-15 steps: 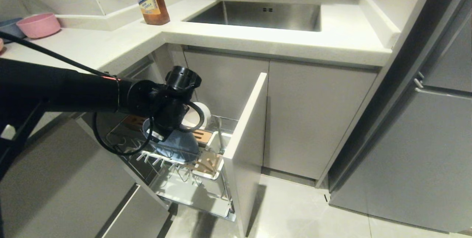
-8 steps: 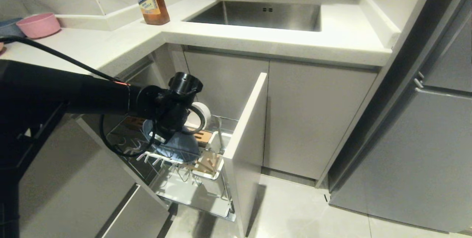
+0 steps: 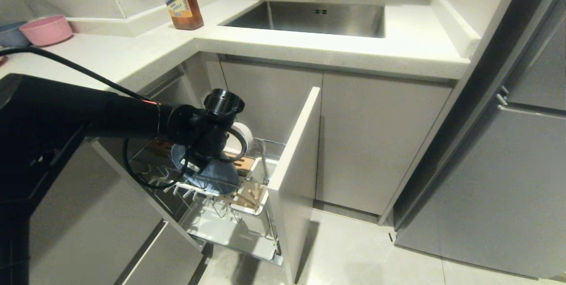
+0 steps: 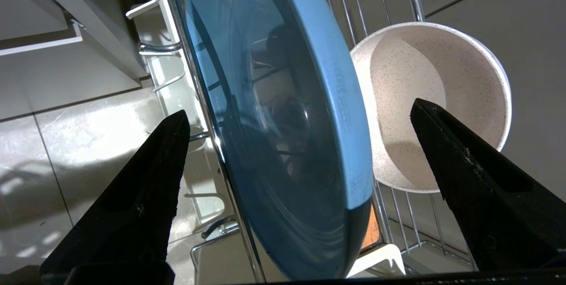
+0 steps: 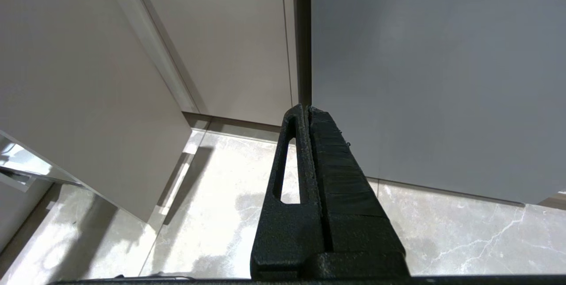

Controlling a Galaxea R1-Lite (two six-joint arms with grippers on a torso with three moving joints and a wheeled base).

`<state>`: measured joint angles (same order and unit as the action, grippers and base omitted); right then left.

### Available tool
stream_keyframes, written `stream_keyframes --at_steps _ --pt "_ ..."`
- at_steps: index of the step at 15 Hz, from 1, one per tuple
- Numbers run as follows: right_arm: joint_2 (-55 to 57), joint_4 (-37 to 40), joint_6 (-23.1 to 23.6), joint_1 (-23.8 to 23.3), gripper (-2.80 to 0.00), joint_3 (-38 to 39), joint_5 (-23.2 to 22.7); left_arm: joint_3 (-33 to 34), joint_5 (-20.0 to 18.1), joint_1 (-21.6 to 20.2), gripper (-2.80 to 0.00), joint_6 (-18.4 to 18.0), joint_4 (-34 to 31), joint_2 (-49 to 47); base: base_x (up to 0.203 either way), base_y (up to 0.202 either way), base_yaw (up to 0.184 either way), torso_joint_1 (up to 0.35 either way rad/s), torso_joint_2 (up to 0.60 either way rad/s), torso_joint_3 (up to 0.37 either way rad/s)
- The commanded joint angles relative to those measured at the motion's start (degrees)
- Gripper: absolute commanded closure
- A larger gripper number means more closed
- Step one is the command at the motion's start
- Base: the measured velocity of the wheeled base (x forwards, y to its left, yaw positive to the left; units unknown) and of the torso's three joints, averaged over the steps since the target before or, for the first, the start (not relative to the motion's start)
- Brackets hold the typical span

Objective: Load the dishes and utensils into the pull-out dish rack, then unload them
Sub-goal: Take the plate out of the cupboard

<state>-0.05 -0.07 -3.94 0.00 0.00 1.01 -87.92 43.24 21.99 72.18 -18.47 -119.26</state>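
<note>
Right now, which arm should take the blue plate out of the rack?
Left. The left gripper is open astride the blue plate's rim in the rack. The right gripper is shut, down by the floor, away from it.

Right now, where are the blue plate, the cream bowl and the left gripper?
blue plate (image 4: pixel 283 143): left wrist view, on its glossy inner face.
cream bowl (image 4: pixel 411 77): left wrist view, on its speckled inside wall.
left gripper (image 4: pixel 298 112): left wrist view, midway between its open fingertips.

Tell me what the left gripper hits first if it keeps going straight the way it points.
Most likely the blue plate: its rim stands between the open fingers of the left gripper. The white bowl sits just beside; depth is unclear.
</note>
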Motion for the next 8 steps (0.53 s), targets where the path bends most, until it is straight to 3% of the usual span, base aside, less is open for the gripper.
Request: stream_keyframes --at_steps 1,4,5,8 --pt "0.05 -0.01 -0.02 0.00 0.00 0.00 0.04 -0.06 0.27 -0.02 -2.80 0.42 -0.08 -0.10 0.000 0.000 0.000 0.000 0.00 0.000" --pt "0.05 -0.01 -0.02 0.00 0.00 0.00 -0.04 -0.06 0.27 -0.02 -2.80 0.42 -0.08 -0.27 0.000 0.000 0.000 0.000 0.00 0.000" --pt "0.05 -0.01 -0.02 0.00 0.00 0.00 -0.01 -0.06 0.27 -0.02 0.00 0.42 -0.08 -0.27 0.000 0.000 0.000 0.000 0.00 0.000" --pt "0.05 -0.01 -0.02 0.00 0.00 0.00 0.04 -0.06 0.35 0.07 0.00 0.42 -0.25 -0.09 0.000 0.000 0.000 0.000 0.00 0.000"
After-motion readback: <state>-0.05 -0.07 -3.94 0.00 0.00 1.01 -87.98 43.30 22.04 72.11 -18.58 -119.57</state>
